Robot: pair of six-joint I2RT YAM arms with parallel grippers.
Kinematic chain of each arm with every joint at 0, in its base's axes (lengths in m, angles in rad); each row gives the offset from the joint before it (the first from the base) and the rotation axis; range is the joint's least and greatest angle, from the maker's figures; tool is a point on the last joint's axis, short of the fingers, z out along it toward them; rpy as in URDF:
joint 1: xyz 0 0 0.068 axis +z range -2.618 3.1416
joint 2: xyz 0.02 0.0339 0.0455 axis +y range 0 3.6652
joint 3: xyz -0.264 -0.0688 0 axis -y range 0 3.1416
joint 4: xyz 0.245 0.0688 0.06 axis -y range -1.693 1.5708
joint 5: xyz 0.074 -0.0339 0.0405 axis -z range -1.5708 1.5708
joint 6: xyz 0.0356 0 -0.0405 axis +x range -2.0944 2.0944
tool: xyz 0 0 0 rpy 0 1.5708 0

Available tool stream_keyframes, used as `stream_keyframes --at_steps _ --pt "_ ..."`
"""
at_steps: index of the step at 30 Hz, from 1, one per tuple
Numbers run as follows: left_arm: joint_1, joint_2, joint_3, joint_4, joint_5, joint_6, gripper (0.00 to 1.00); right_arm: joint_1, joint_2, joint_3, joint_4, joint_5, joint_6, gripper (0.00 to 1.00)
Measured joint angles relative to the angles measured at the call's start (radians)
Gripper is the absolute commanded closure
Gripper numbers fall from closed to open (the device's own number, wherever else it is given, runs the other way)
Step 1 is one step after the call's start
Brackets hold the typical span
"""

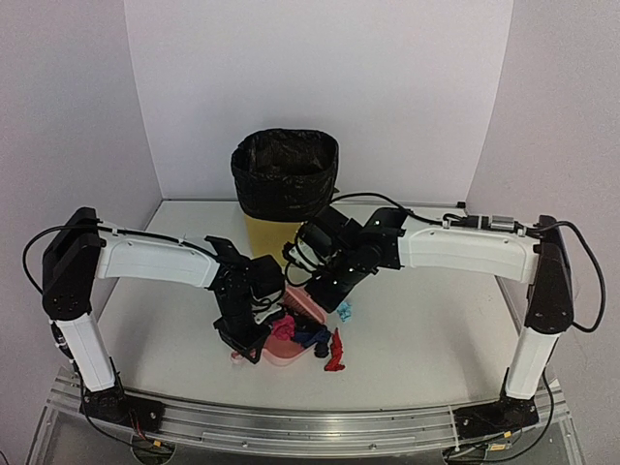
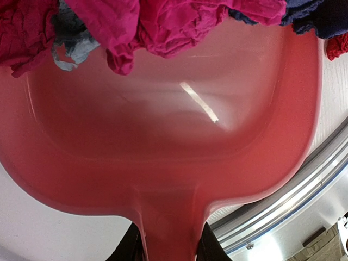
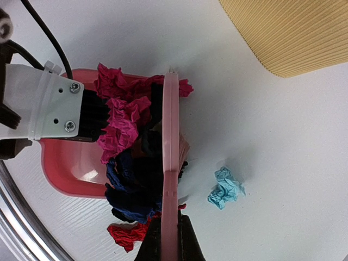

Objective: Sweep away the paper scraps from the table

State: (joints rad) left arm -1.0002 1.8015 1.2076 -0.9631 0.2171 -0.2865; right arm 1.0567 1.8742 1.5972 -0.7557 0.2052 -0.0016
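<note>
My left gripper [image 2: 169, 244] is shut on the handle of a pink dustpan [image 2: 163, 141] lying flat on the table [image 1: 436, 320]. My right gripper [image 3: 169, 242] is shut on a pink hand brush [image 3: 171, 141], held on edge at the pan's mouth. Magenta paper scraps [image 3: 122, 122] and navy ones [image 3: 130, 185] are bunched between brush and pan, partly inside it. A red scrap [image 3: 126, 235] lies on the table by the pan's front corner. On the brush's far side, a light teal scrap [image 3: 225, 188] sits alone.
A black-lined bin [image 1: 285, 174] stands at the back centre, with a ribbed yellow base [image 3: 293, 32] below it. The metal rail [image 2: 293, 190] runs along the table's front edge, close to the dustpan. White walls close in the back and sides.
</note>
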Motion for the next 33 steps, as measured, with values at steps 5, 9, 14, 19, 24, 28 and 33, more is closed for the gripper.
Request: stream_keyframes --at_steps 5,9,14,19,24,28,33 --pt "0.001 0.000 -0.018 0.018 0.003 0.001 1.00 0.002 -0.017 -0.006 0.016 -0.021 0.046 1.00" --pt "0.001 0.000 -0.029 0.032 0.010 0.000 1.00 0.010 -0.035 -0.008 0.038 -0.031 0.071 1.00" --pt "0.001 -0.002 -0.038 0.039 0.017 0.000 1.00 0.016 -0.051 -0.008 0.055 -0.025 0.106 1.00" --pt "0.001 -0.002 -0.039 0.040 0.017 0.000 1.00 0.016 -0.052 -0.008 0.059 -0.015 0.137 1.00" --pt "0.001 -0.015 -0.058 0.067 0.015 -0.006 1.00 0.016 -0.059 -0.015 0.059 0.055 0.160 1.00" --pt "0.001 -0.047 -0.096 0.111 0.015 -0.026 1.00 0.016 -0.080 -0.031 0.059 0.113 0.168 1.00" --pt "0.001 -0.080 -0.145 0.158 0.012 -0.050 1.00 0.016 -0.109 -0.043 0.059 0.166 0.180 1.00"
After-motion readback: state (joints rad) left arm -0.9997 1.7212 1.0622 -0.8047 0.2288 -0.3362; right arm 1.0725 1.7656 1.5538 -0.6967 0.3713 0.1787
